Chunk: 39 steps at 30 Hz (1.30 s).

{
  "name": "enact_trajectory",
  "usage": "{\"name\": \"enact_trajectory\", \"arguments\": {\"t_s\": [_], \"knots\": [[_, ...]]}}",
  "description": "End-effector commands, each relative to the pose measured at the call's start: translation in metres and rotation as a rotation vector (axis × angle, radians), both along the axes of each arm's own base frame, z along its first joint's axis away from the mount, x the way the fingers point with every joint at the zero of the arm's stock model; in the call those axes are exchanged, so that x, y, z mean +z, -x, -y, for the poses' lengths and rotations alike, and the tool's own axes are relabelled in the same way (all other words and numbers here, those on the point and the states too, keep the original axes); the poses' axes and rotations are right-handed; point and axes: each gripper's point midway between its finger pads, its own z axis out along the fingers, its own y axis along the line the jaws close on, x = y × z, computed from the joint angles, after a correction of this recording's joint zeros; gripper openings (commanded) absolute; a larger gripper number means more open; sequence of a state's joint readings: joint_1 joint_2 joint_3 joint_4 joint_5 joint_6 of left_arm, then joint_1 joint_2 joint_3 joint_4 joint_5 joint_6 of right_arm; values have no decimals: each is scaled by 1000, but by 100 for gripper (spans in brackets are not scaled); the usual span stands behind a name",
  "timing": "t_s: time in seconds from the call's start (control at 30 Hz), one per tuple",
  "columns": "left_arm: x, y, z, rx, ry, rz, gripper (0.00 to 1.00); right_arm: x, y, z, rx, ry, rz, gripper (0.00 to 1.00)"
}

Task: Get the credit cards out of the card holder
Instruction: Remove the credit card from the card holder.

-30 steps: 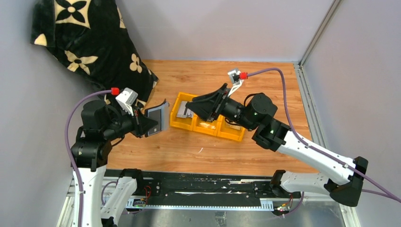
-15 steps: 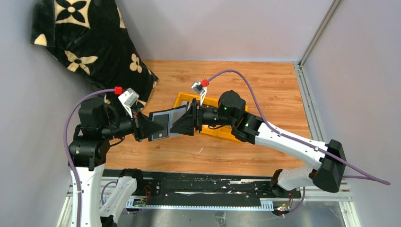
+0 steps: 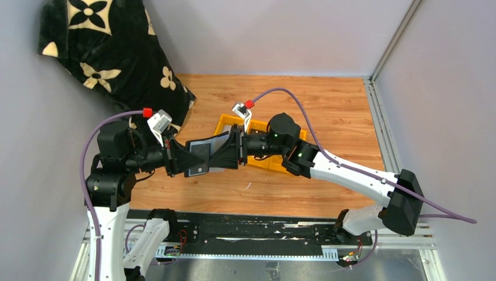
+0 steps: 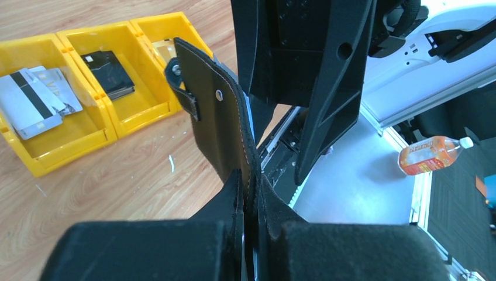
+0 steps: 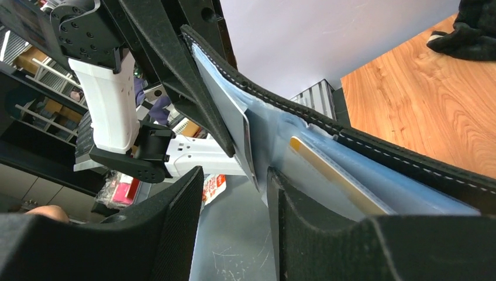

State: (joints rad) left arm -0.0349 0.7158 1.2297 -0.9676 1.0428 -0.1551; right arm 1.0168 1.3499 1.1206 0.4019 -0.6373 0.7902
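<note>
Black card holder (image 4: 216,129), one (open), yellow tray (image 4: 70,151), three compartments

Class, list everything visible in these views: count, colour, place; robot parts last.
card holder: one, black and pale blue, held open above table
cards in holder: two seen, grey and tan, in pockets
tray: one, yellow, three compartments, on table
cards in tray: several, silvery-grey and black, separate compartments
cloth: one, black with cream flowers, far-left corner
bottle: one, orange label, off table
left gripper: one, black, shut on card holder
right gripper: one, black, open, at card holder
</note>
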Motion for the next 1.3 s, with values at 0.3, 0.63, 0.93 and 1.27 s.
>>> {"name": "enact_trajectory", "arguments": {"t_s": [0.3,0.63,0.93,1.27], "knots": [[16,27,11,-116,101,-72,2,17,14,-12,108,-135,-33,26],[12,25,16,-182,147,-179,35,25,20,-1,111,-208,-49,0],[40,53,18,-293,183,-98,45,23,20,5,88,-216,-49,0],[45,65,18,-322,190,-71,13,23,26,14,97,-228,-48,13]]}}
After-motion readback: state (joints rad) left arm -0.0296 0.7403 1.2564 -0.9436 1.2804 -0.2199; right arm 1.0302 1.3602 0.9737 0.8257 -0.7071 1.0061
